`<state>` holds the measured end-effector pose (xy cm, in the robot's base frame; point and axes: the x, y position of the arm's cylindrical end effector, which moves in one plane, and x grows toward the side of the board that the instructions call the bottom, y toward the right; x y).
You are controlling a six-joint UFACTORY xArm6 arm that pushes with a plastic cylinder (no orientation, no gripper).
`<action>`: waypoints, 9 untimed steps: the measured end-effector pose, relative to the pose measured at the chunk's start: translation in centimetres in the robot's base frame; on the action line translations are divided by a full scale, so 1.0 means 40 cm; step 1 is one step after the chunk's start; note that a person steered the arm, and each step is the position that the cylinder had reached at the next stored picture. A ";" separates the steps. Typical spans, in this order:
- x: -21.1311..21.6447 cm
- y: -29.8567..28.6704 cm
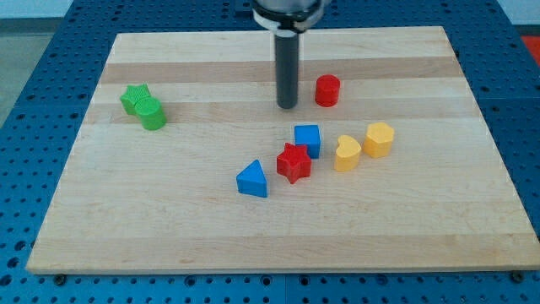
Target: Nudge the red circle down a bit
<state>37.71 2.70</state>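
Observation:
The red circle [327, 90], a short red cylinder, stands on the wooden board [169, 219] right of centre near the view's top. My tip [287, 106] is at the end of the dark rod, just left of the red circle and a little lower in the view, with a small gap between them. Below them lie a blue cube [308, 138], a red star [294, 162] touching it, and a blue triangle [252, 180].
Two yellow blocks sit right of the blue cube: a yellow heart [346, 154] and another yellow block [379, 139]. A green star [134, 97] and a green cylinder [153, 114] touch each other at the view's left. A blue perforated table surrounds the board.

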 end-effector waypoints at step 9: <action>-0.078 0.306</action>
